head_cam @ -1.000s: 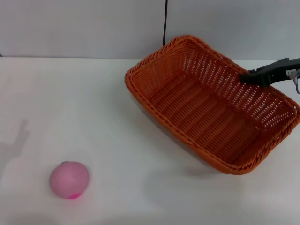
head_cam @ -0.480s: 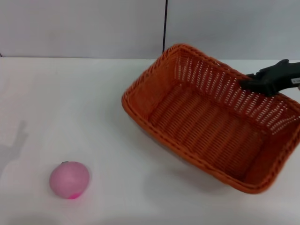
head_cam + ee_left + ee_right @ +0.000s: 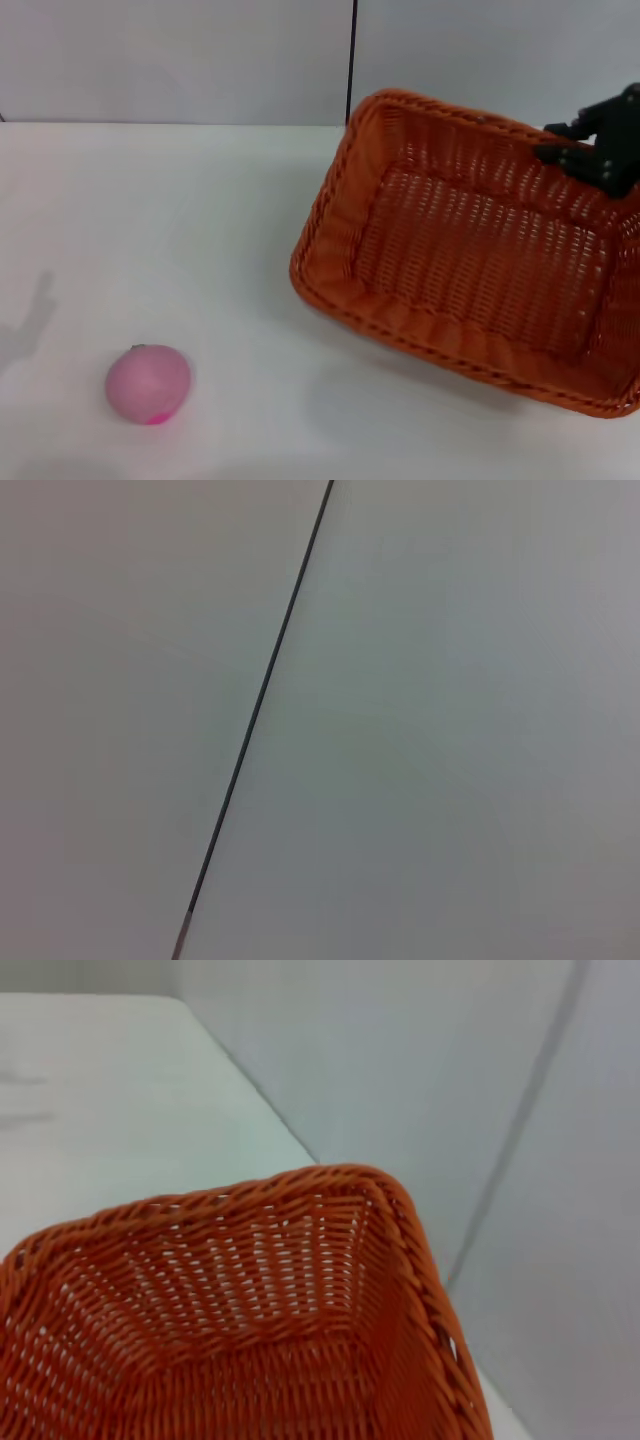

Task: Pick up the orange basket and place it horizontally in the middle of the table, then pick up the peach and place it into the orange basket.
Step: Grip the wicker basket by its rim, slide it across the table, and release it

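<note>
Orange basket tilted | right pincer clamped on its far rim | peach apart

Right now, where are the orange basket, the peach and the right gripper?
orange basket [image 3: 470, 250]: head view, woven floor inside.
peach [image 3: 148, 383]: head view, middle of the pink ball.
right gripper [image 3: 590, 150]: head view, black fingers at the basket's far rim.

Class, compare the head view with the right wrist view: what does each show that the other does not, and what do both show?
Only the head view shows the peach at the table's near left and the right gripper on the basket's far rim. Only the right wrist view shows a close look down inside one basket corner. Both show the orange basket, the white table and the grey wall behind.
</note>
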Action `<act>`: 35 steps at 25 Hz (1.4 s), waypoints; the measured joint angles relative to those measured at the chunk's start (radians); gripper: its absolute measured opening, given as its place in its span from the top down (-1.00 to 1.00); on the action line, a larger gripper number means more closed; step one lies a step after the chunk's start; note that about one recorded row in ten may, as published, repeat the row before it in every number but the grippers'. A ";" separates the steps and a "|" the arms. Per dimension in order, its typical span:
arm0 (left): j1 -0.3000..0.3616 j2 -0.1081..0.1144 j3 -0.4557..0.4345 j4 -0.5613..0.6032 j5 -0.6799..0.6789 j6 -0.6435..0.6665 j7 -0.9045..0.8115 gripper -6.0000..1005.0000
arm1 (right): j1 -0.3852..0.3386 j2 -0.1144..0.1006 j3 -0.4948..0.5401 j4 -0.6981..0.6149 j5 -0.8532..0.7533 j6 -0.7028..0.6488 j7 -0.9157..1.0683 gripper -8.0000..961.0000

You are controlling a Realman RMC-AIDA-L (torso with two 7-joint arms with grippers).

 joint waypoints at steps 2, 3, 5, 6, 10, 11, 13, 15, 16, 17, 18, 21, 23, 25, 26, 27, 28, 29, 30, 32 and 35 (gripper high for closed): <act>0.004 0.000 0.003 0.005 0.000 -0.008 0.000 -0.66 | 0.002 0.000 -0.007 0.005 0.009 -0.010 -0.067 0.66; 0.007 -0.001 0.004 0.006 0.000 -0.013 0.000 -0.66 | 0.005 0.000 -0.011 0.010 0.012 -0.014 -0.095 0.66; 0.013 -0.001 0.004 0.007 0.000 -0.022 0.000 -0.66 | 0.010 -0.001 -0.023 0.034 0.049 -0.018 -0.200 0.66; 0.017 -0.001 0.008 0.007 0.000 -0.026 0.000 -0.66 | 0.010 -0.001 -0.023 0.034 0.049 -0.018 -0.200 0.66; 0.024 -0.002 0.023 0.007 0.001 -0.034 0.002 -0.66 | 0.011 0.000 -0.044 0.080 0.123 -0.018 -0.364 0.66; 0.025 -0.002 0.026 0.007 0.001 -0.035 0.002 -0.66 | 0.011 0.000 -0.052 0.088 0.131 -0.017 -0.395 0.66; 0.027 -0.002 0.028 0.007 0.001 -0.037 0.002 -0.66 | 0.011 0.000 -0.064 0.100 0.137 -0.013 -0.445 0.66; 0.028 -0.003 0.029 0.007 0.001 -0.039 0.002 -0.66 | 0.013 0.001 -0.072 0.113 0.138 -0.011 -0.496 0.67; 0.030 -0.003 0.029 0.007 0.001 -0.042 0.002 -0.66 | 0.016 0.001 -0.075 0.122 0.138 -0.010 -0.521 0.67; 0.031 -0.003 0.029 0.008 0.001 -0.046 0.002 -0.66 | 0.018 0.002 -0.079 0.129 0.138 -0.010 -0.541 0.67; 0.032 -0.003 0.029 0.008 0.001 -0.049 0.002 -0.66 | 0.019 0.002 -0.080 0.135 0.138 -0.010 -0.559 0.65; 0.035 -0.002 0.029 0.007 0.002 -0.054 0.003 -0.65 | 0.019 0.003 -0.082 0.151 0.139 -0.008 -0.615 0.61; 0.037 -0.002 0.029 0.007 0.002 -0.055 0.003 -0.65 | 0.015 0.004 -0.083 0.164 0.155 0.001 -0.655 0.59; 0.039 -0.002 0.029 0.008 0.001 -0.056 0.003 -0.65 | 0.009 0.006 -0.084 0.176 0.185 0.019 -0.687 0.56; 0.040 -0.002 0.029 0.007 0.002 -0.056 0.003 -0.65 | 0.007 0.006 -0.084 0.179 0.199 0.026 -0.701 0.55; 0.042 -0.002 0.029 0.007 0.002 -0.056 0.003 -0.65 | 0.005 0.006 -0.084 0.181 0.211 0.030 -0.713 0.54; 0.043 -0.002 0.029 0.007 0.002 -0.056 0.003 -0.65 | 0.002 0.006 -0.084 0.183 0.225 0.032 -0.727 0.52; 0.044 -0.002 0.030 0.007 0.001 -0.057 0.003 -0.65 | 0.000 0.007 -0.083 0.186 0.236 0.032 -0.737 0.51; 0.046 -0.002 0.033 0.007 0.001 -0.057 0.003 -0.65 | -0.001 0.007 -0.081 0.192 0.251 0.033 -0.748 0.50; 0.048 -0.002 0.040 0.007 0.001 -0.058 0.003 -0.65 | -0.005 0.007 -0.075 0.212 0.298 0.034 -0.778 0.47; 0.049 -0.002 0.044 0.007 0.001 -0.059 0.003 -0.65 | -0.016 0.007 -0.075 0.239 0.367 0.035 -0.836 0.43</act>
